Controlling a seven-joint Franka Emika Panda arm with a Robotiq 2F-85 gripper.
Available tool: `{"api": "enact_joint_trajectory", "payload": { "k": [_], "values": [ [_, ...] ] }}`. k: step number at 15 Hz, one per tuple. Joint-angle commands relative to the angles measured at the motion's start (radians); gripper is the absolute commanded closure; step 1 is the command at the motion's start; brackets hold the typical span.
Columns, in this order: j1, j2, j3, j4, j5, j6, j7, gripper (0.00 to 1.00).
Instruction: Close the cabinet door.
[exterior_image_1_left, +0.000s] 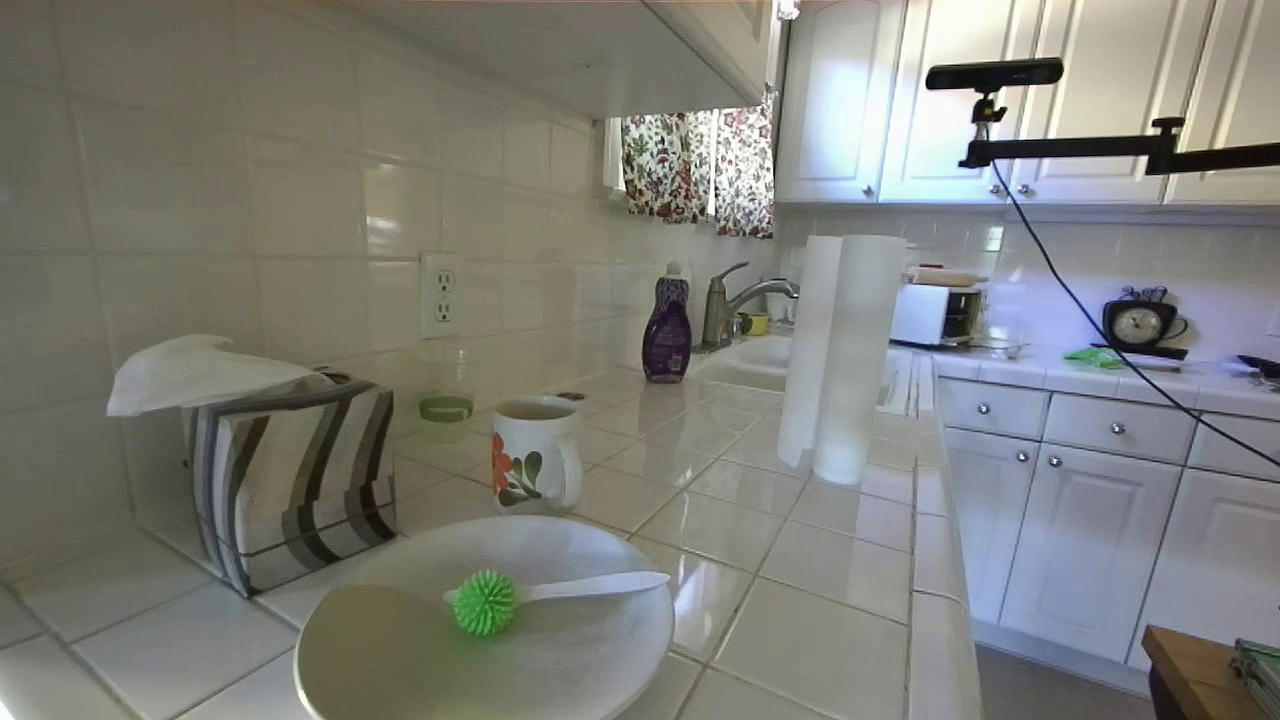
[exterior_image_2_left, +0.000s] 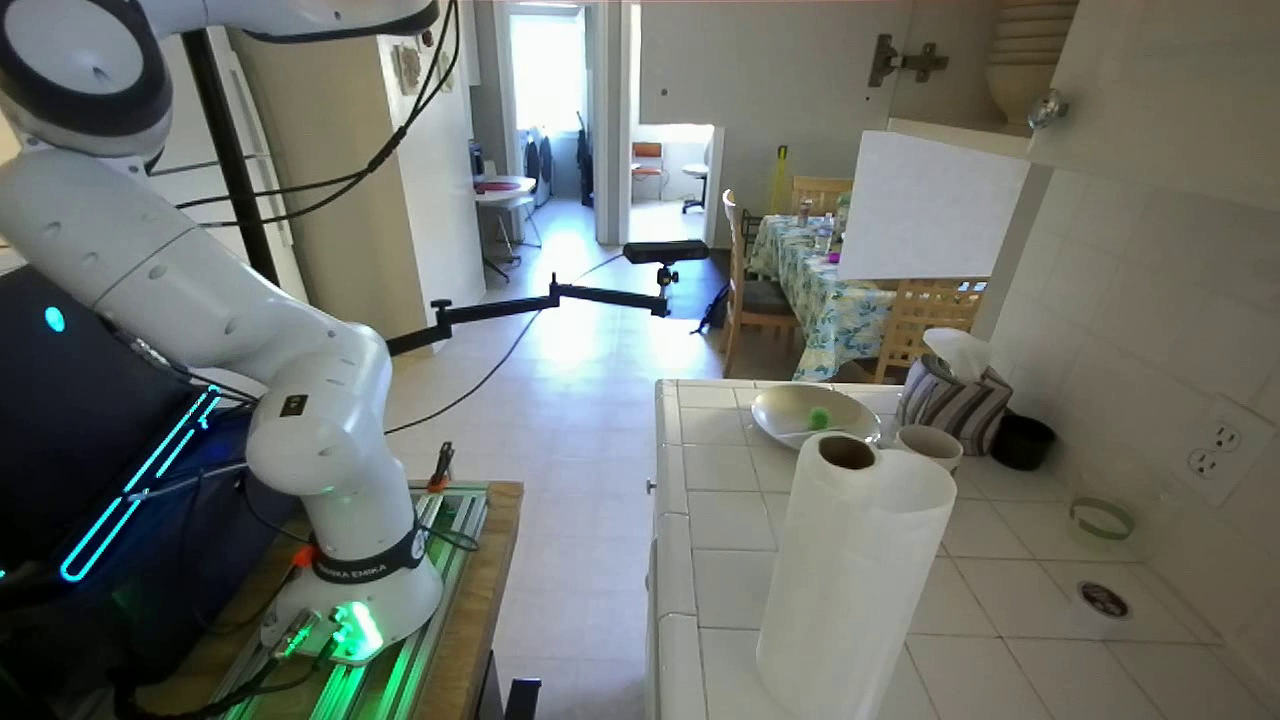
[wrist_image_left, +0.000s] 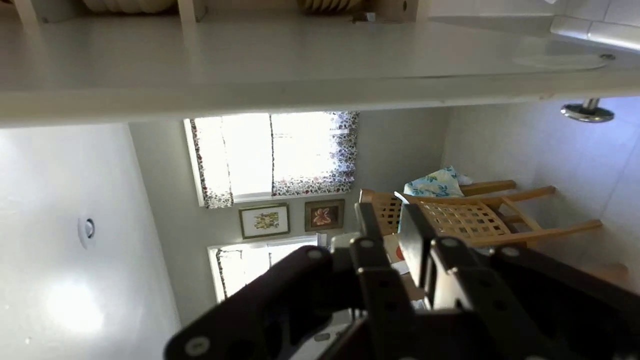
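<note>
White door edge (wrist_image_left: 310, 96) apart from fingers (wrist_image_left: 417, 235)

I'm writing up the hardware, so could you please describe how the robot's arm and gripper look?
The rounded white arm has dark trim, black cables and a dark base band with white lettering. The angular black two-fingered gripper shows pale round screw heads.

The white arm (exterior_image_2_left: 225, 295) slants up from its base (exterior_image_2_left: 350, 600), bent at the elbow (exterior_image_2_left: 85, 65); its fingers (wrist_image_left: 416, 242) stand slightly apart.
</note>
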Motion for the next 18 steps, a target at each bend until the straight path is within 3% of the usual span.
{"api": "enact_joint_trajectory", "payload": {
  "k": [1,9,18],
  "values": [
    [-0.032,0.070,0.044,0.072,-0.111,-0.004,0.010,1.00],
    [-0.043,0.121,0.045,0.101,-0.279,-0.059,0.062,0.99],
    [-0.018,0.109,0.005,0.098,-0.318,-0.186,0.109,0.99]
  ]
}}
